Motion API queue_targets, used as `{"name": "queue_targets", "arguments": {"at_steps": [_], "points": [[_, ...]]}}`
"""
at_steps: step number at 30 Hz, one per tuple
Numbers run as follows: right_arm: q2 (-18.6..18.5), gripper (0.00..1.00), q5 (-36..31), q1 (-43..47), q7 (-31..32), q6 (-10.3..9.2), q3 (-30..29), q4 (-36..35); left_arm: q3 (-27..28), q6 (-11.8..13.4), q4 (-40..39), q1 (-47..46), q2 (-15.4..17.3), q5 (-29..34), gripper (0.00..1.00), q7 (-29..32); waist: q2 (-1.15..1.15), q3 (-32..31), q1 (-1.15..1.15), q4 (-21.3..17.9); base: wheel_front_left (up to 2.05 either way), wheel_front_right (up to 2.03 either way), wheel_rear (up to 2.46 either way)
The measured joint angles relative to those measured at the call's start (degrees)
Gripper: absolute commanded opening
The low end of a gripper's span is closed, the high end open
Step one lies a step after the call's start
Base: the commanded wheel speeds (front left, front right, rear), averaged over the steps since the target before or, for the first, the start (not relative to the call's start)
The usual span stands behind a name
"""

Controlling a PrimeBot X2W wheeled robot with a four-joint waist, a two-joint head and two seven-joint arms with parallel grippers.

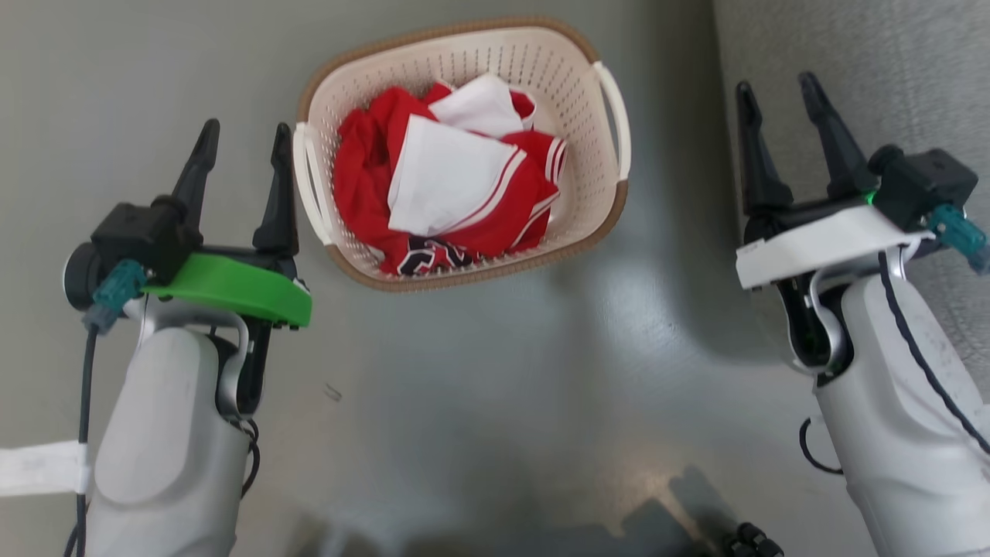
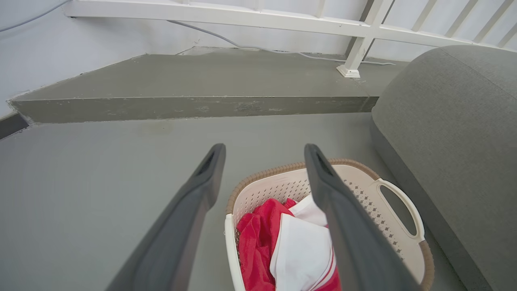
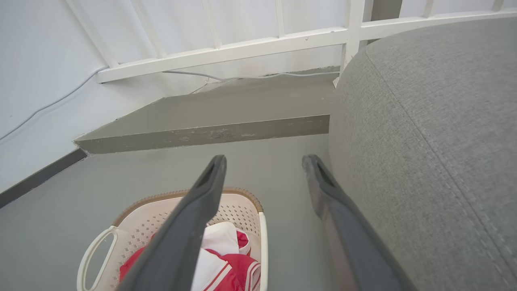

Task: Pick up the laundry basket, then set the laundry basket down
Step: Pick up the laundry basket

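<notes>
Left claw: open, its two dark fingers spread and holding nothing; it is just beside the left handle of the basket.
Laundry basket: stands upright on the grey floor, between the two claws and nearer to the left one.
Inside the basket: crumpled red and white clothes.
Right claw: open and empty, well apart from the right handle, at the edge of the grey sofa.
Behind: a low step and a white railing.
</notes>
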Motion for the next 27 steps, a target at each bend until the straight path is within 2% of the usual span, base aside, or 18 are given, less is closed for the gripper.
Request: {"name": "queue_targets", "arguments": {"at_steps": [15,27], "points": [[0.54,1.0,-0.48,-10.43,-0.01,0.57,0.93,9.16,0.19,-0.44,6.48,-8.04,-0.02,-0.46,1.0,0.37,0.0,8.22,0.0,0.59,0.0,0.0,0.0],[1.13,1.0,-0.46,-18.25,0.59,1.11,2.3,19.23,-0.65,-0.49,14.57,-14.58,-0.19,-0.62,1.0,2.78,0.0,13.69,0.0,1.6,0.0,0.0,0.0]]}}
